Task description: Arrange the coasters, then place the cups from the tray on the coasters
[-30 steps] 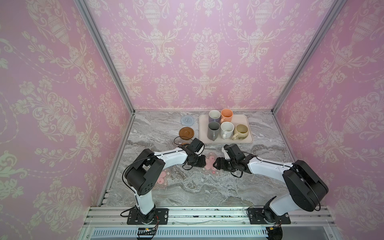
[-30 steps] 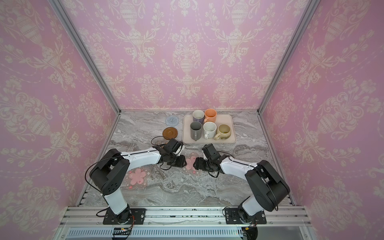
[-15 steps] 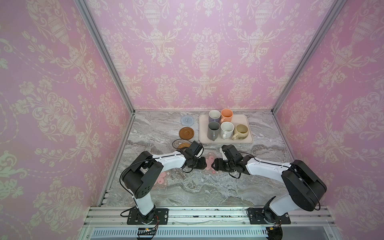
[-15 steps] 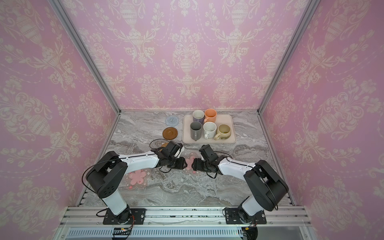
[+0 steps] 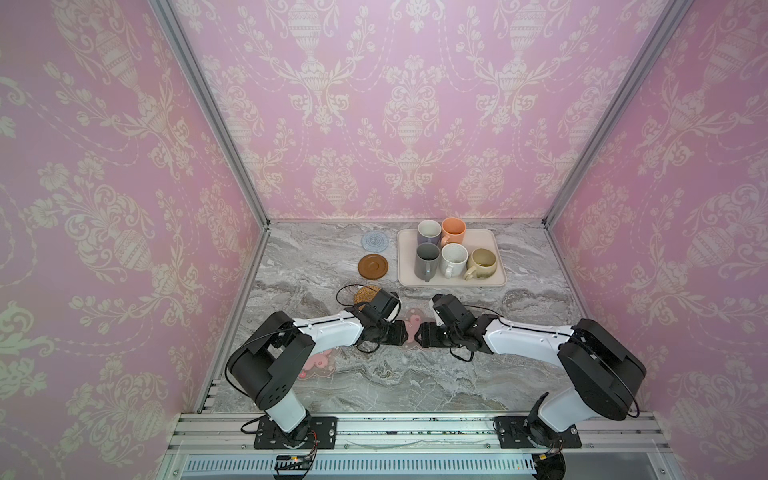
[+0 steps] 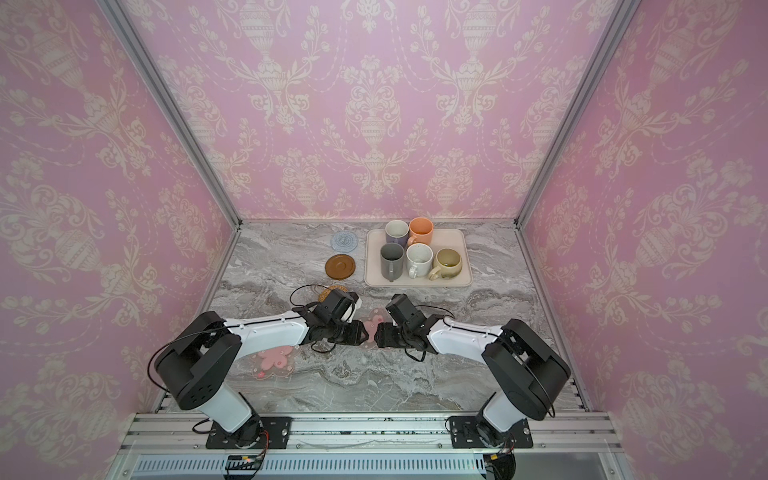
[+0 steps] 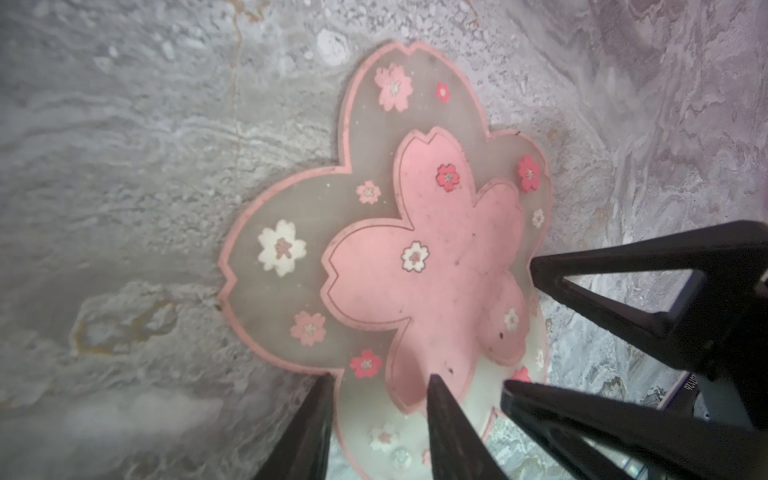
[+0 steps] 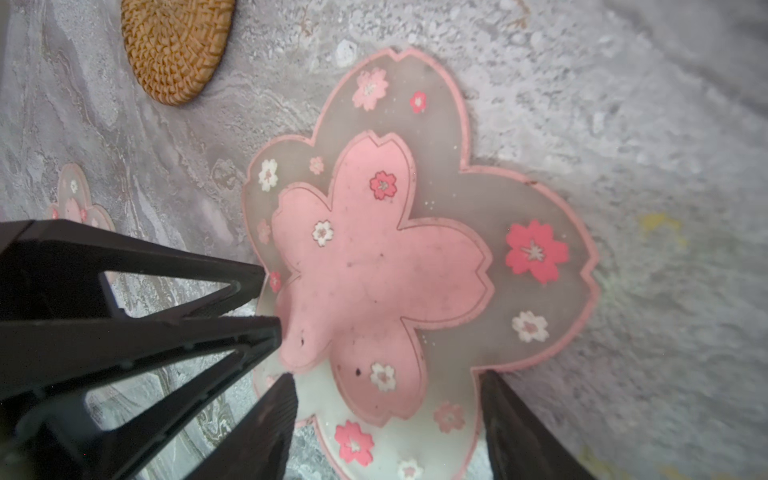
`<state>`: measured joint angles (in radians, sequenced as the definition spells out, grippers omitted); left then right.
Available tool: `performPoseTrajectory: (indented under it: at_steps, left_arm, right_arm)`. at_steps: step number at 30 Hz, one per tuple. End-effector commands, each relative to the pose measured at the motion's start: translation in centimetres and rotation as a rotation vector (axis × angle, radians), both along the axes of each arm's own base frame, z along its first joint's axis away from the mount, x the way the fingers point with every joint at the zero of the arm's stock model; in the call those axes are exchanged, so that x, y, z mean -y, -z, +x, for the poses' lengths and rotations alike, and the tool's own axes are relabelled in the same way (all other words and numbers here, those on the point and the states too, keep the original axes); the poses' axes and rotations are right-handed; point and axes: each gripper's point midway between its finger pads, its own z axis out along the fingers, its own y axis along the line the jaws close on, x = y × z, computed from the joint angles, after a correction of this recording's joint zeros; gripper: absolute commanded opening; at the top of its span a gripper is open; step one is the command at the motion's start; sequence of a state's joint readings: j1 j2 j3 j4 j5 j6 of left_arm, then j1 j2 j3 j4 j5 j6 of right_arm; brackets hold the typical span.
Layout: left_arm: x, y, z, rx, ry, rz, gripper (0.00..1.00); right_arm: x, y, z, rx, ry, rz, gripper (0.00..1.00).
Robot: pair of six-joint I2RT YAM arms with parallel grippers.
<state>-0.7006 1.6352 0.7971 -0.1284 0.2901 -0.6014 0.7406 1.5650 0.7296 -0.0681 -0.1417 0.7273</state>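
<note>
The flower mat (image 7: 419, 266) under my fingers is a thin, clear, rubbery sheet cut as a five-petal blossom. It has a pink rim, a solid pink blossom at its heart and small pink, red and white flowers scattered round it. It lies mid-table on the grey veined marble table (image 5: 415, 382), on the near side of the tray (image 5: 492, 243). The petals nearest my fingertips look milky white, and the rest lets the stone show through.

My left gripper (image 7: 378, 376) and right gripper (image 8: 388, 376) meet over it from opposite sides, tips almost nose to nose. Both pairs of fingers stand parted and released, with a petal between them. Whether any tip touches the sheet I cannot tell. Both arms reach in low and nearly level, forearms angled inward.

The second flower mat (image 6: 274, 358) lies flat beside my left arm (image 6: 266, 330). The rattan mat (image 8: 176, 45), coarse, tan and round, peeks out behind my left wrist. Farther back lie the smooth brown disc (image 5: 373, 266) and the blue woven round (image 5: 375, 240).

Five glazed mugs stand upright in the pale, round-cornered tray. The lavender mug (image 5: 429, 232) and orange mug (image 5: 454, 230) are at the back. The grey mug (image 5: 427, 259), speckled white mug (image 5: 454, 261) and squat beige mug (image 5: 482, 262) are in front.
</note>
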Motion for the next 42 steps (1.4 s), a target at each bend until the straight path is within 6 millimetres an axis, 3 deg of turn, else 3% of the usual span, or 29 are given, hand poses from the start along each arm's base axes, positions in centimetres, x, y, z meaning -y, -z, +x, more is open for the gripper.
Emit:
performPoseTrajectory:
  at_steps: [1, 10, 11, 14, 21, 29, 42]
  left_arm:
    - [-1.3, 1.3, -1.9, -0.071, -0.008, 0.051, 0.4]
    - [-3.0, 0.7, -1.9, -0.058, -0.038, 0.064, 0.4]
    - [-3.8, 1.5, -2.6, -0.079, -0.042, 0.08, 0.4]
    - [-4.0, 1.4, -2.2, -0.077, -0.045, 0.072, 0.41]
    - [-2.8, 0.6, -0.6, -0.069, -0.035, 0.053, 0.41]
    - [-2.6, 0.9, -0.7, -0.085, -0.043, 0.044, 0.41]
    - [-0.5, 1.2, 3.2, -0.071, -0.083, 0.02, 0.41]
  right_arm:
    - [2.5, 4.9, -6.0, -0.266, -0.019, -0.123, 0.71]
    - [2.2, 4.8, -6.5, -0.269, -0.03, -0.126, 0.71]
    - [2.2, 4.8, -6.5, -0.269, -0.031, -0.126, 0.71]
    - [2.1, 4.8, -6.4, -0.267, -0.032, -0.128, 0.71]
    - [2.1, 4.9, -6.2, -0.261, -0.025, -0.13, 0.71]
    - [2.1, 5.2, -5.3, -0.248, -0.013, -0.151, 0.71]
    - [3.7, 5.0, -1.6, -0.25, 0.021, -0.127, 0.71]
